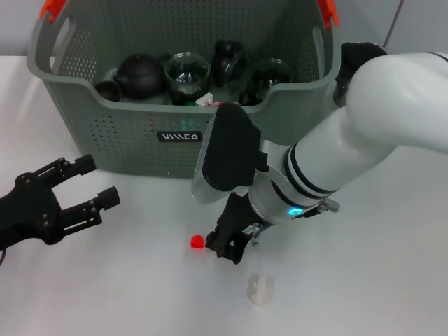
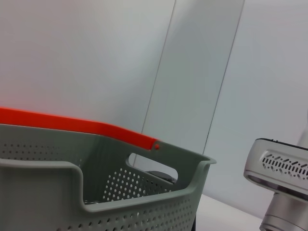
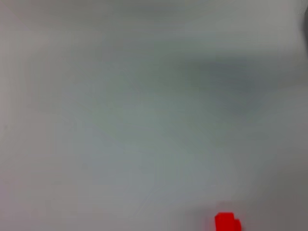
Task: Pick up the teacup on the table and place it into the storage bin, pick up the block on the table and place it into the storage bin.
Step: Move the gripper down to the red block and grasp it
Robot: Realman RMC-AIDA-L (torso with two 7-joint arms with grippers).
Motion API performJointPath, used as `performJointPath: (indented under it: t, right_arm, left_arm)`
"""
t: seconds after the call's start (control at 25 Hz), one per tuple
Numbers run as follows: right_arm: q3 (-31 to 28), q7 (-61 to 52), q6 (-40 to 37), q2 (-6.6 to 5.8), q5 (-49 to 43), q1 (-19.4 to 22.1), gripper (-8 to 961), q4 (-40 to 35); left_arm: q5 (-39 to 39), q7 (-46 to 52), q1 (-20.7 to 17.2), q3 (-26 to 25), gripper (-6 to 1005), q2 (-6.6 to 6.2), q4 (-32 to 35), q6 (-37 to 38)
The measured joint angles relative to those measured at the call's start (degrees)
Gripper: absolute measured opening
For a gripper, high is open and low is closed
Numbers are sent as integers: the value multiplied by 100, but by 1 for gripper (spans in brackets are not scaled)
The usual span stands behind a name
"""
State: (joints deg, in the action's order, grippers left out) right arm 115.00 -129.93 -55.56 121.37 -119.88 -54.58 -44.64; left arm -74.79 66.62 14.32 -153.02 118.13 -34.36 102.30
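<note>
The storage bin (image 1: 133,133), grey and perforated with orange handle clips, is seen at twelve o'clock on the white worktop (image 1: 364,280). Several dark teapots and glass vessels are held inside it, among them a black teapot (image 1: 140,75) and a clear glass jug (image 1: 187,73).

The right pincer (image 1: 222,246) is lowered close to the worktop near the centre of the head view, at about six o'clock from the bin's black label (image 1: 178,137). Whether its fingers are spread or pressed together cannot be told, as they are seen only as a dark cluster. The red block (image 1: 197,242) is found on the worktop just beside this pincer, at its nine o'clock; whether it is touched cannot be told. In the right wrist view the block (image 3: 226,223) is shown alone on the pale surface.

A small clear teacup (image 1: 261,289) is stood on the worktop at about five o'clock from the right pincer, apart from it.

The left pincer (image 1: 94,183) is held at nine o'clock in the head view, spread wide and holding nothing, near the bin's front corner.
</note>
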Motion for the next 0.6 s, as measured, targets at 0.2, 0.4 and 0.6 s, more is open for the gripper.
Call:
performJointPath:
  t: [0.2, 0.4, 0.6]
  right_arm:
    - [1, -64, -34, -4, 1, -32, 64, 19]
    - [-14, -68, -54, -23, 65, -35, 40, 21]
    - [-125, -235, -278, -63, 66, -34, 31, -35]
  left_arm:
    - [0, 0, 8, -7, 825, 0, 0, 0]
    - [0, 0, 8, -7, 825, 1, 0, 0]
    - [0, 0, -7, -17, 825, 7, 0, 0]
